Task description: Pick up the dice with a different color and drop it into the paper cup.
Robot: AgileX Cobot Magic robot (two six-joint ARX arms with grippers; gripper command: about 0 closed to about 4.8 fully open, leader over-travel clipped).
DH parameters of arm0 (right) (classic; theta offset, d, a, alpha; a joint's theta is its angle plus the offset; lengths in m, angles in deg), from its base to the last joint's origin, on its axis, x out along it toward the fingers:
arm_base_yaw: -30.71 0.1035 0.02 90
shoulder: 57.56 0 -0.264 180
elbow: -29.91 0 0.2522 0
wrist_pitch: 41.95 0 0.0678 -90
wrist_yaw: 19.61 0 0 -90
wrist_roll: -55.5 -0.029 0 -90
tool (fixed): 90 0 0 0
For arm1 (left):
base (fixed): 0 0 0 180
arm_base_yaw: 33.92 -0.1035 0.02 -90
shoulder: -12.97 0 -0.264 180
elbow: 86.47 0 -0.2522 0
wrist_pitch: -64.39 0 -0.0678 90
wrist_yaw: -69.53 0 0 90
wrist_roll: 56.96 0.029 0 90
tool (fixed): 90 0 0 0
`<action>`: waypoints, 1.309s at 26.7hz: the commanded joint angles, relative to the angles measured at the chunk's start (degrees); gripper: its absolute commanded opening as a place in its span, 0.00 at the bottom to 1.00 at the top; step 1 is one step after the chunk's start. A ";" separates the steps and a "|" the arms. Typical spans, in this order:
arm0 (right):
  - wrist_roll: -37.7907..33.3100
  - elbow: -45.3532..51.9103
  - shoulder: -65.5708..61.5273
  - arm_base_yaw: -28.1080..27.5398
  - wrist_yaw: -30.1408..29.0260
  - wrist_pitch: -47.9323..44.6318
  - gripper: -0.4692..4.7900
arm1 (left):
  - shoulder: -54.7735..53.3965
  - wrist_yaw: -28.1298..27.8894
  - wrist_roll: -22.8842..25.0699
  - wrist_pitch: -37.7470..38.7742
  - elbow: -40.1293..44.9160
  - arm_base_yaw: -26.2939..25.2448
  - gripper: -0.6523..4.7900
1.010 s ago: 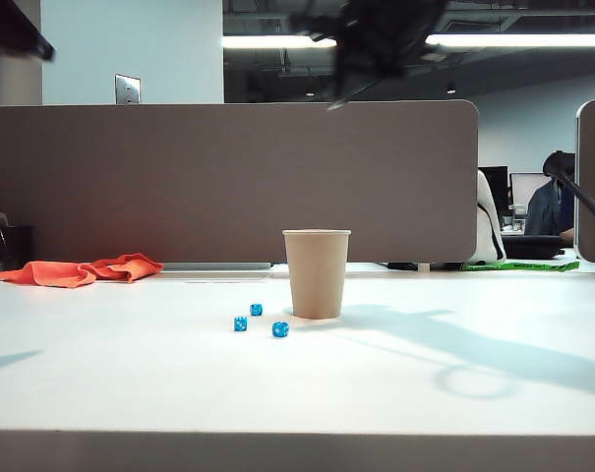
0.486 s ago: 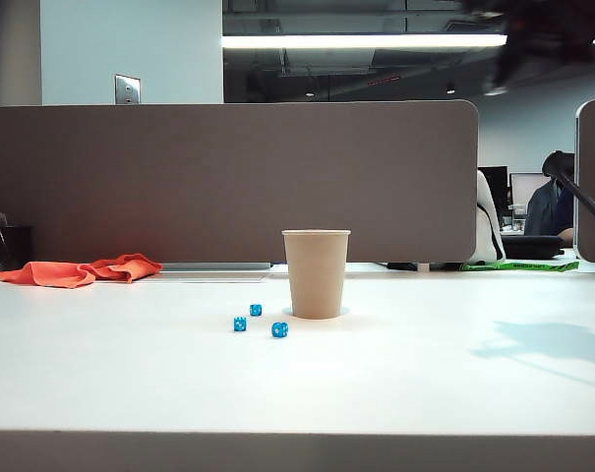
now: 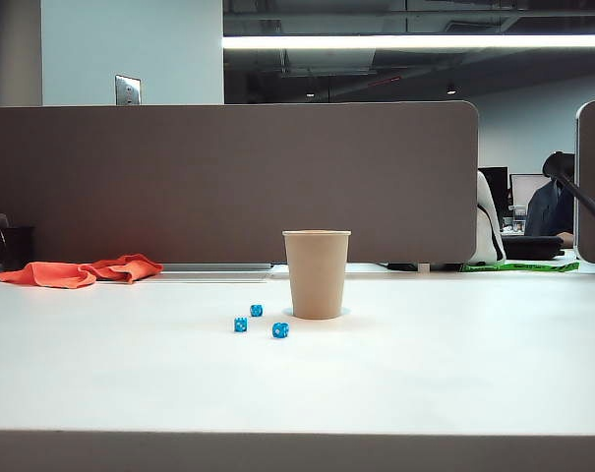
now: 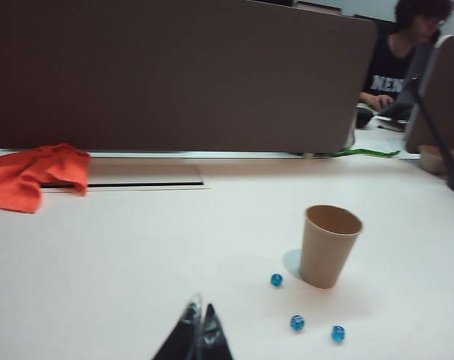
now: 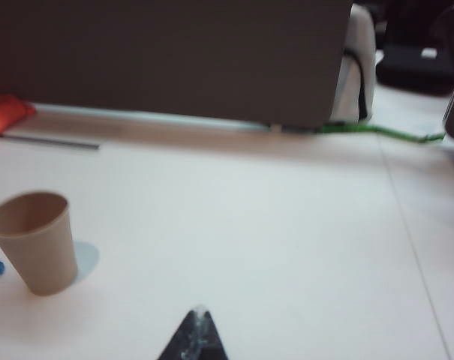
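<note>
Both grippers — left [image 4: 199,319], right [image 5: 199,319] — closed, tips in view; cup [image 3: 316,273] interior hidden.

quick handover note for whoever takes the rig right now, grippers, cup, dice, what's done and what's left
Left gripper: shut, empty, up off the table, well short of the cup.
Right gripper: shut, empty, also raised, off to the cup's side.
Tan paper cup: upright mid-table on the white table.
Three small blue dice: on the table beside the cup's base.
Orange die: not visible in any view; the cup's inside can't be seen.
Done: looks finished, unconfirmed.
Left: check the cup.
</note>
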 commanded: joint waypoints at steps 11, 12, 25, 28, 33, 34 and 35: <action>0.63 10.82 29.66 -5.60 -0.07 12.35 0.08 | -0.59 -1.03 2.78 3.21 0.09 0.04 0.11; 0.59 11.21 29.57 -6.19 -0.20 13.81 0.08 | -0.59 -0.87 2.78 3.15 0.11 0.04 0.11; 4.63 17.88 29.40 -6.86 -1.07 -0.79 0.08 | -0.59 -0.46 2.29 1.01 0.76 0.11 0.11; 4.63 20.96 29.40 -6.86 -0.83 -5.77 0.08 | -0.59 -0.46 2.29 1.03 0.76 0.11 0.11; 4.68 22.40 29.35 -6.99 2.89 -6.08 0.08 | -0.59 -0.46 2.32 1.03 0.76 0.11 0.11; 4.68 22.40 29.35 -7.17 3.06 -6.14 0.08 | -0.59 -0.46 2.34 1.03 0.76 0.11 0.11; 4.68 22.40 29.35 -7.50 3.02 -6.29 0.08 | -0.59 -0.48 2.34 1.01 0.76 0.11 0.11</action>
